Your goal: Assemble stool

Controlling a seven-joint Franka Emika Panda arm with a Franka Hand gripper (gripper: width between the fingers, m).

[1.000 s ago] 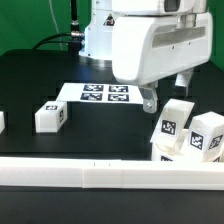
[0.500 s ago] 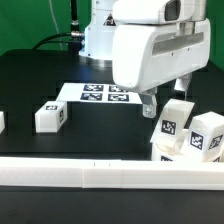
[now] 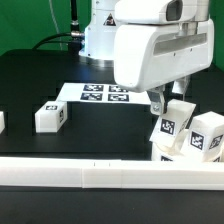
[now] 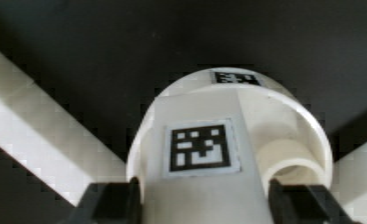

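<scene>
Gripper (image 3: 168, 100) is hovering over the cluster at lower right of the exterior view, fingers (image 3: 153, 101) closed and clamping the leg. Leg (image 3: 172, 124) is standing right under them, its top reaching into the gap. In the wrist view the leg (image 4: 215, 130) is filling the space between both fingers (image 4: 109, 204), tag facing the camera. The pads are touching it.

Count, exterior view:
- Legs: four at least. Leg plus second leg (image 3: 207, 135) are touching at lower right, lone leg (image 3: 50, 116) is lying at centre left, and edge leg (image 3: 2, 122) is getting cut off by the left border.
- Marker board (image 3: 96, 95): one, upper centre.
- Rail (image 3: 90, 178): one, running across the bottom.

The rail is hiding the cluster's base, so any further legs there are hard to make out. The gripper body is covering the marker board's right end.
</scene>
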